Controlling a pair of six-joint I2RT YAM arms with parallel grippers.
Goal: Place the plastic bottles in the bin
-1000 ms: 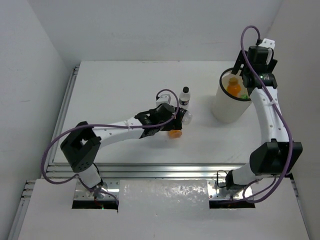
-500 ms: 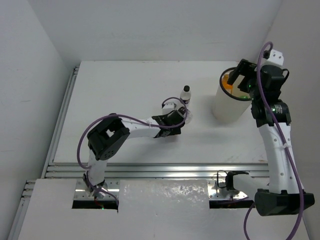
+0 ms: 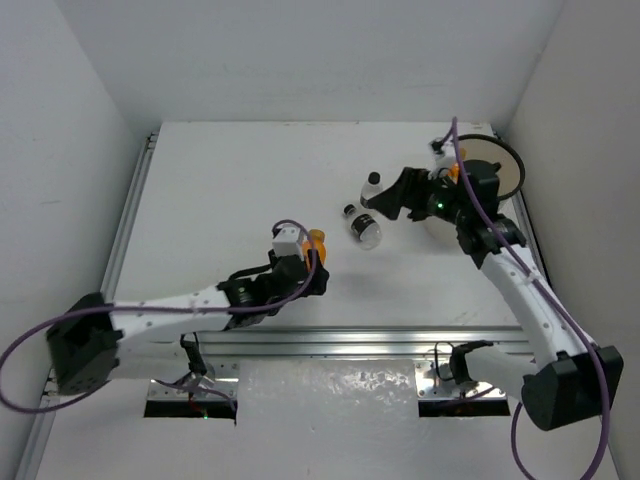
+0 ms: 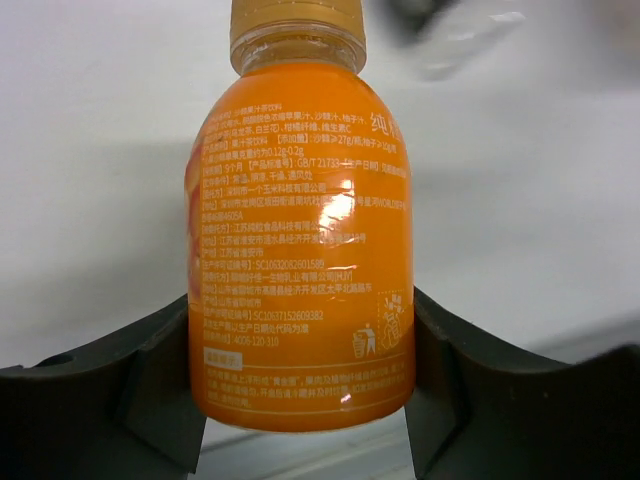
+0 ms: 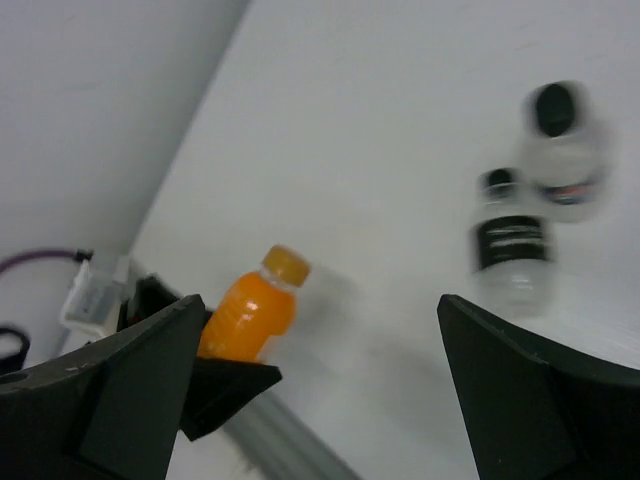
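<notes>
A stubby orange bottle [image 4: 300,250] with an orange cap stands upright between the dark fingers of my left gripper [image 4: 300,400], which is shut on its lower body. From above, that bottle [image 3: 315,245] and the left gripper [image 3: 305,268] sit near the table's front middle. My right gripper [image 3: 385,198] is open with nothing between its fingers. It hovers beside an upright clear bottle with a black cap [image 3: 373,187] and above a similar bottle lying on its side [image 3: 362,228]. The right wrist view shows both, blurred: the lying bottle [image 5: 510,250] and the upright bottle [image 5: 560,150]. The cream bin [image 3: 505,160] stands at the far right, partly hidden by the right arm.
A metal rail [image 3: 330,340] runs along the table's near edge, and another runs down its left side [image 3: 128,230]. White walls close in the back and both sides. Purple cables loop off both arms.
My left gripper shut on the orange bottle and drew back toward the near left with it. My right arm swung from over the bin leftward to the two clear bottles.
</notes>
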